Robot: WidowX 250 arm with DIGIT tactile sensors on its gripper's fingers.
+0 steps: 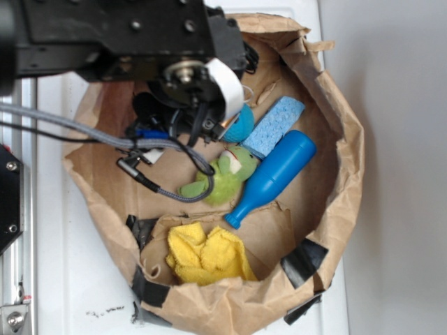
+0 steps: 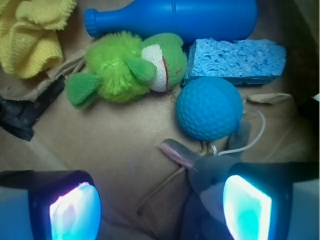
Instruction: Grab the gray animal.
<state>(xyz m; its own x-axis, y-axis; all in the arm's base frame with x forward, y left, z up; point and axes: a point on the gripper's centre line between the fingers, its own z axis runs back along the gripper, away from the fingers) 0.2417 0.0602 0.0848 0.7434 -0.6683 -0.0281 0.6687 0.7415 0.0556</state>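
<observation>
The gray animal [image 2: 207,175] lies low in the wrist view, gray head with a whitish face and one pink-lined ear [image 2: 175,151] pointing left. My gripper [image 2: 160,210] is open above it. The right pad [image 2: 247,207] hovers above the toy's head, while the left pad [image 2: 75,212] stands far off over bare paper. In the exterior view the arm [image 1: 140,42] covers both the toy and the fingers.
A blue ball [image 2: 210,107] touches the toy's far side. Beyond it lie a blue sponge [image 2: 235,61], a lime-green plush [image 2: 127,67], a blue plastic pin [image 2: 172,17] and a yellow cloth [image 2: 30,35]. Crumpled brown paper walls [image 1: 342,139] ring everything.
</observation>
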